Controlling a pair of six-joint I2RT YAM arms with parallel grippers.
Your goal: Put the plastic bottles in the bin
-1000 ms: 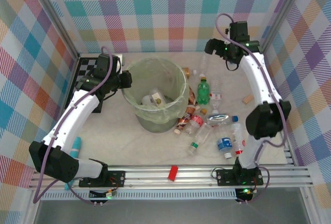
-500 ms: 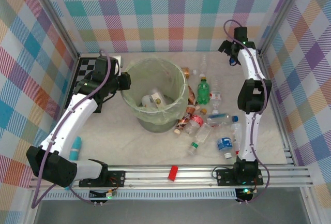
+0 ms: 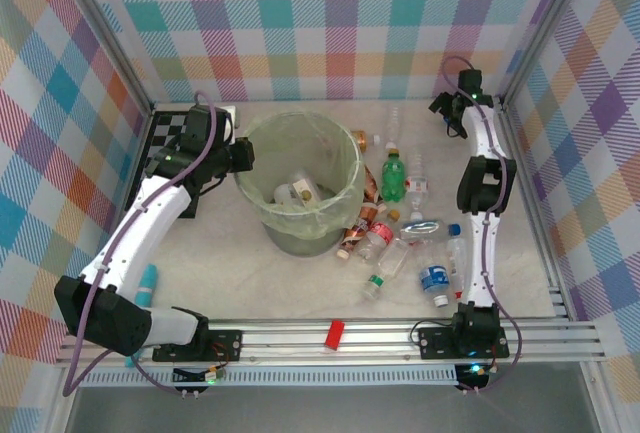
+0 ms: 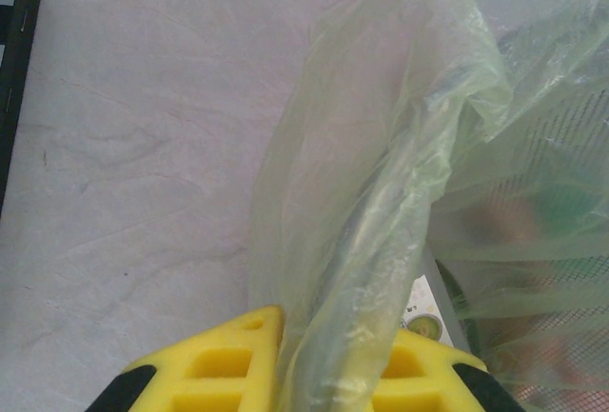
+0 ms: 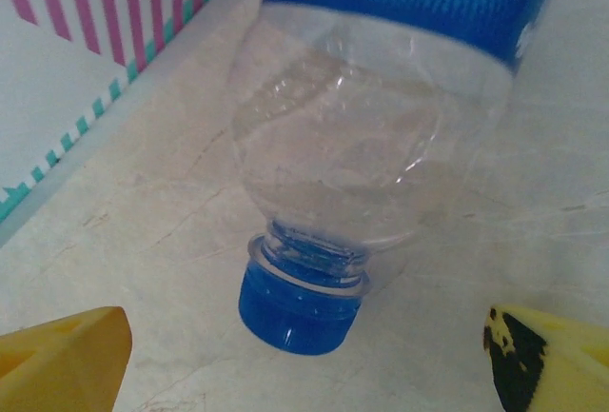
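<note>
The bin (image 3: 300, 233), a pale-green translucent bucket with a thin liner, stands left of centre with a few bottles inside (image 3: 295, 191). My left gripper (image 3: 235, 153) is shut on its left rim; the left wrist view has the liner and rim (image 4: 381, 241) pinched between the yellow fingers (image 4: 228, 355). Several plastic bottles (image 3: 393, 178) lie scattered to the right of the bin. My right gripper (image 3: 447, 113) is low in the back right corner. It is open (image 5: 304, 336), straddling the blue cap (image 5: 300, 312) of a clear, blue-labelled bottle (image 5: 352, 136) lying on the table, touching neither side.
A chessboard (image 3: 165, 133) lies at the back left behind the left arm. A red block (image 3: 335, 334) sits on the front rail, a teal object (image 3: 148, 283) beside the left arm, a small wooden block (image 3: 479, 192) at the right. The striped wall (image 5: 76, 41) stands close to the right gripper.
The right arm has swung from near the bin to the back right corner and come down over the blue-capped bottle. The left gripper has kept its hold on the bin.
</note>
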